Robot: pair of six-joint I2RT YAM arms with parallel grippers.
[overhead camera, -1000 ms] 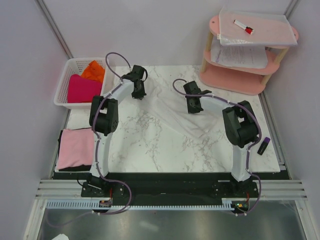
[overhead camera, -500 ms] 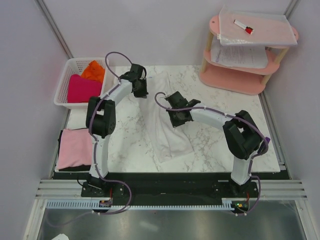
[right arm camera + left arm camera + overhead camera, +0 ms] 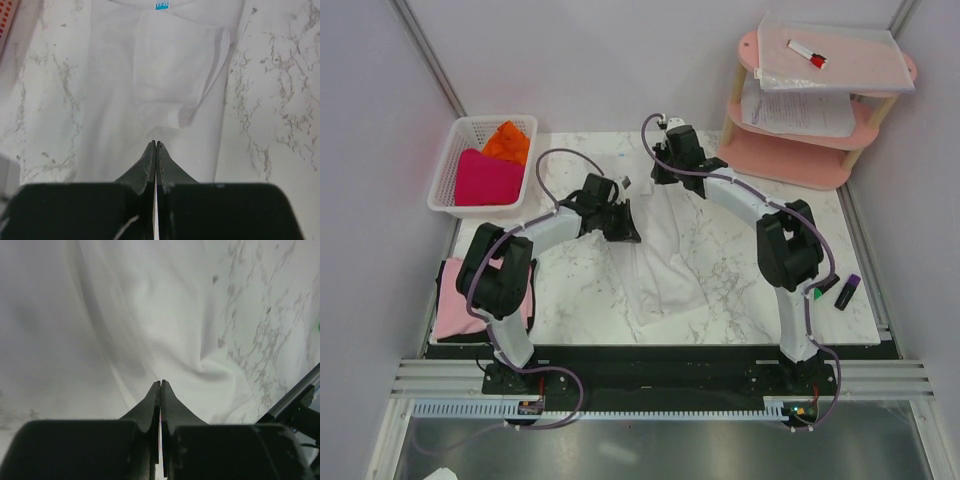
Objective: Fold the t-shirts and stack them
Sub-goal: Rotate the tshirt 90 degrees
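Lengthwise fold was in: your white t-shirt (image 3: 660,265) lay as a narrow strip down the middle of the counter (image 3: 570,290).
A second earlier it was spread slantwise across the marble. You swept the right hand (image 3: 663,172) over to double it, then took that hand to the far, collar end, while the left hand (image 3: 625,228) came to the strip's left edge. Both hands were clenched, with no cloth visibly pinched. The crosswise folds likely remained before it could join the folded pale pink t-shirt (image 3: 460,300) at near left.

High rear camera facing down over table (image 3: 740,290), wrist cameras close above shared white t-shirt (image 3: 660,280)
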